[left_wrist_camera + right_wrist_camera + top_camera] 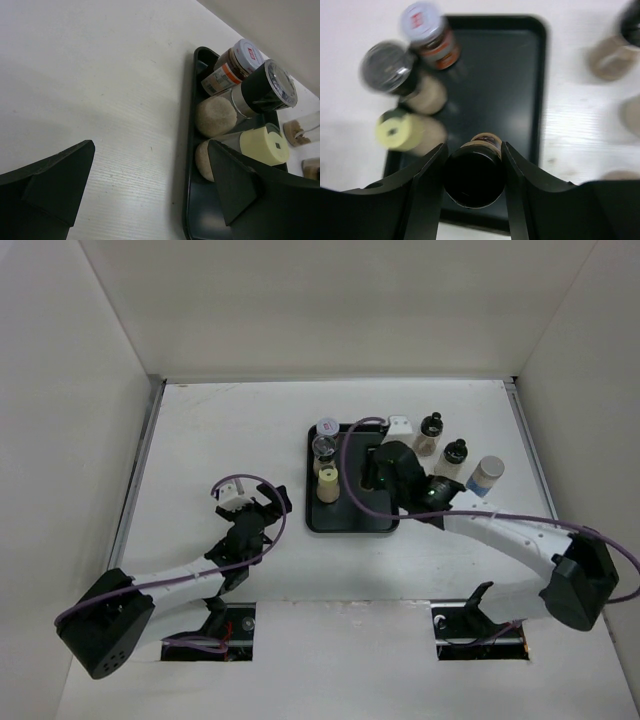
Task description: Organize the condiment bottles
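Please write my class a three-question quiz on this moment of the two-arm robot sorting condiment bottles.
1. True or false: the left hand holds a bottle.
2. The right hand grips: A) a white cylinder with a blue band; B) a black-capped glass bottle; C) nothing.
3. How many unheld bottles stand on the flat black rectangular tray?
Key: 1 false, it is open and empty; 2 B; 3 three: lavender-capped brown jar, black-capped shaker, yellow-capped bottle.
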`<state>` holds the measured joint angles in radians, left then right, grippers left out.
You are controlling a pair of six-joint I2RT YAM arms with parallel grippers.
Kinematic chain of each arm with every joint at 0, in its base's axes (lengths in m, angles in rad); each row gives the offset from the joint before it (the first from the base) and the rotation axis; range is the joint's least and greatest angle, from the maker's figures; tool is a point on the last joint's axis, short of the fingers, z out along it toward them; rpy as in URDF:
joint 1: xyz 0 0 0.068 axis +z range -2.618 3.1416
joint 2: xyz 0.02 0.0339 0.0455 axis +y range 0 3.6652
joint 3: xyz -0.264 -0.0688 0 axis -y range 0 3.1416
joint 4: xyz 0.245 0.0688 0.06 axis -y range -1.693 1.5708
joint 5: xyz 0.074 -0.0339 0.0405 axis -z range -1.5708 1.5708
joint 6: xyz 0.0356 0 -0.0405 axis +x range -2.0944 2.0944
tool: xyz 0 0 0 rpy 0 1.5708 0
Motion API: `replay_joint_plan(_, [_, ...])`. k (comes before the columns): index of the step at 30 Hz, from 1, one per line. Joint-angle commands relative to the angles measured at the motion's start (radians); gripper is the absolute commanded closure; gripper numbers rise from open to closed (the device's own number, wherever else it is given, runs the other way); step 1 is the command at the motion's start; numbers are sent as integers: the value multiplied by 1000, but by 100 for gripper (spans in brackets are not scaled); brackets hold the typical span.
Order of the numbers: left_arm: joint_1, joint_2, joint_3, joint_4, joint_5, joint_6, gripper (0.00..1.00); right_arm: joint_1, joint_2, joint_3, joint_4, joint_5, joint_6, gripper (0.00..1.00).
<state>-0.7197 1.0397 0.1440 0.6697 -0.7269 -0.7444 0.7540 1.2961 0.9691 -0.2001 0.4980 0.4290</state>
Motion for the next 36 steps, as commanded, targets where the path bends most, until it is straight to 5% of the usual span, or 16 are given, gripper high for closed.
replay_joint_plan(1, [15,12,-3,37,11,-29,0,84,67,62,82,-38,36,68])
replay_joint_plan(20, [30,8,-1,21,37,-47,0,238,364,143,174,-104,54,65])
replay_joint_plan(29, [41,31,5,19,47,-47,0,247,277,105,159,-113,56,23])
replay_joint_plan(36, [52,36,5,14,56,-47,0,219,21,-58,97,-73,63,11])
